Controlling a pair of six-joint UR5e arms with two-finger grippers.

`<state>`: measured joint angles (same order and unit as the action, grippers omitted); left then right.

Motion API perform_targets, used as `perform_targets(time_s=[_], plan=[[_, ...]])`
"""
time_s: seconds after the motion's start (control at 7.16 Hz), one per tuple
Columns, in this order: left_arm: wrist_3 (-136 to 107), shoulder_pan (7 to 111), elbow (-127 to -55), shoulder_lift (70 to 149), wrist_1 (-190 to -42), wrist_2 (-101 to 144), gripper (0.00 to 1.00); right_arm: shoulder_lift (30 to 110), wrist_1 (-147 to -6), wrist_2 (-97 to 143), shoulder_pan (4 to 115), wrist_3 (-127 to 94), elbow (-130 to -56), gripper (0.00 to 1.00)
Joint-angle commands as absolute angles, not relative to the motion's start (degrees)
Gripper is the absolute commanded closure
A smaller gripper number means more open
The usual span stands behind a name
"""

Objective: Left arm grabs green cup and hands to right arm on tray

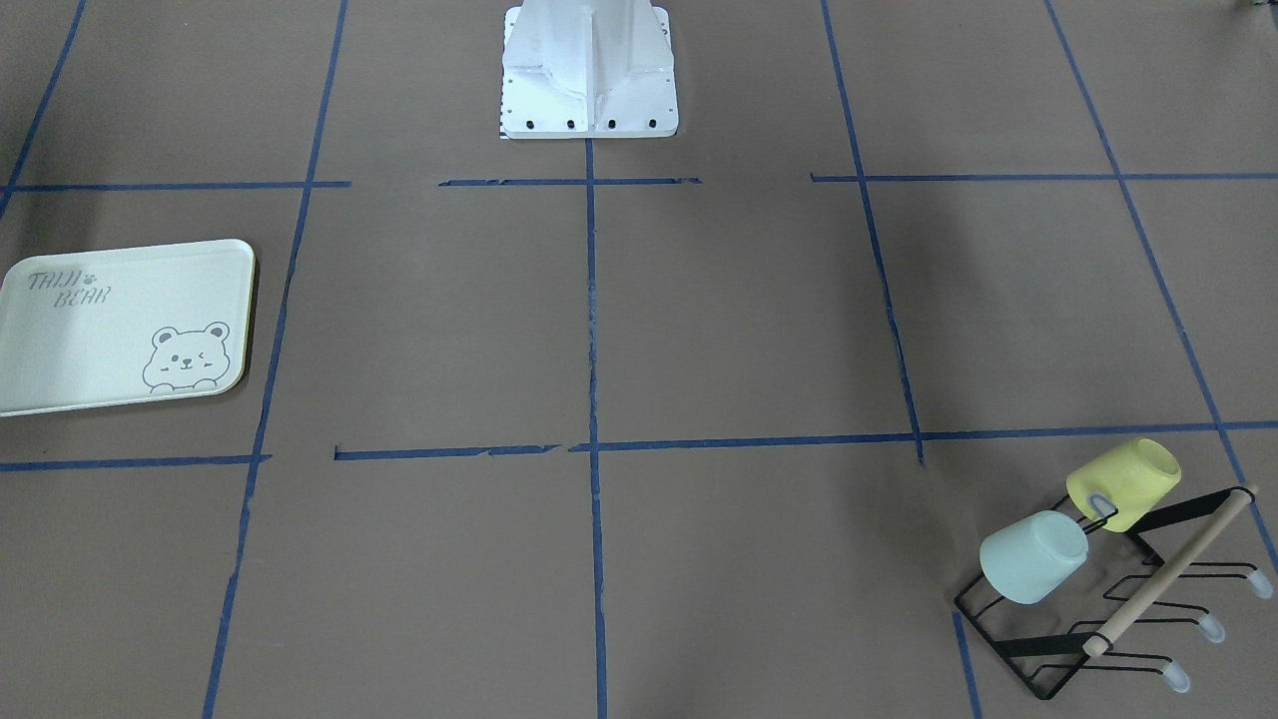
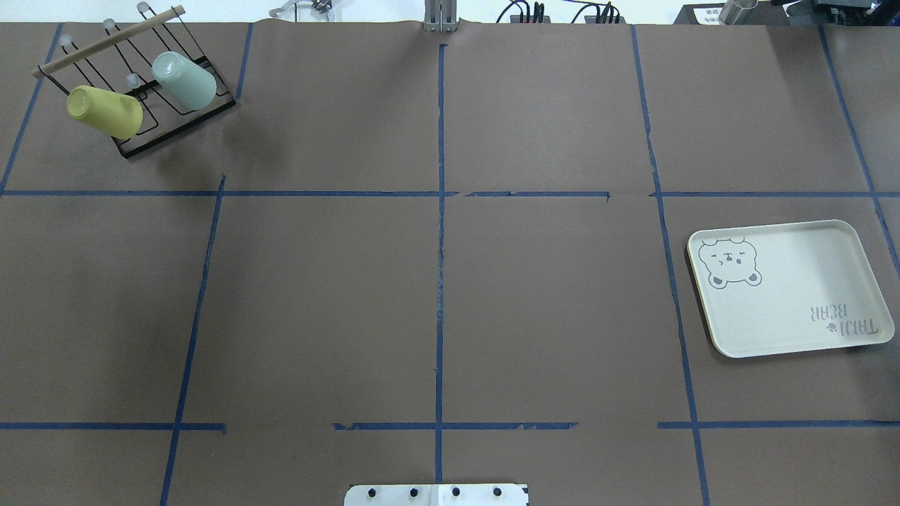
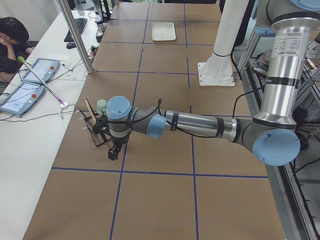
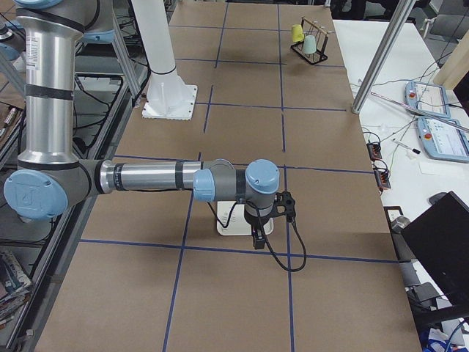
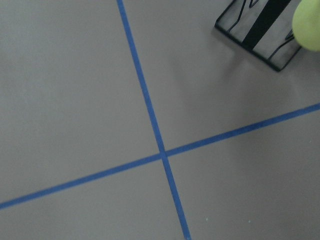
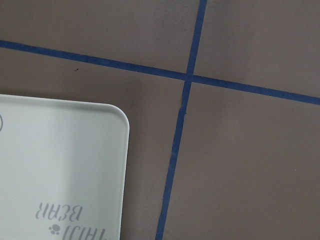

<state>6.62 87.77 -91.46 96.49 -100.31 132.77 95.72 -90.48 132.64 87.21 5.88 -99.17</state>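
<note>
Mint-green tapered plastic cup sits tilted on a black wire rack, not yet grasped. Beside the rack hangs the left arm's black gripper, which must next reach the cup. The right gripper hangs by the cream bear-printed tray. Both grippers are open.

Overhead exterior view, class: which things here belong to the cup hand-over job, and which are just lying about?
Belong to the job:
green cup, on the rack
tray, nothing on it

Just lying about:
yellow cup
black wire rack holding both cups
</note>
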Motion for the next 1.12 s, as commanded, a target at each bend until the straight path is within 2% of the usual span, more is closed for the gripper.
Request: perform_targets(time_s=[0.0,0.56,0.98], plan=[[6.59,87.37,-87.48,98.86,-107.44,132.80,0.00,95.71,-90.44,132.63,87.27,5.89,-99.05,0.00],[-23.58,77.46,-86.66,108.07,-117.69,130.45,0.00,95.80,-90.53,132.89,87.19,5.80,-99.05,0.00],[-40.31,62.01,-85.18,115.82,-117.86,113.17,0.00,95.71,-90.53,132.89,87.19,5.80,-99.05,0.00]])
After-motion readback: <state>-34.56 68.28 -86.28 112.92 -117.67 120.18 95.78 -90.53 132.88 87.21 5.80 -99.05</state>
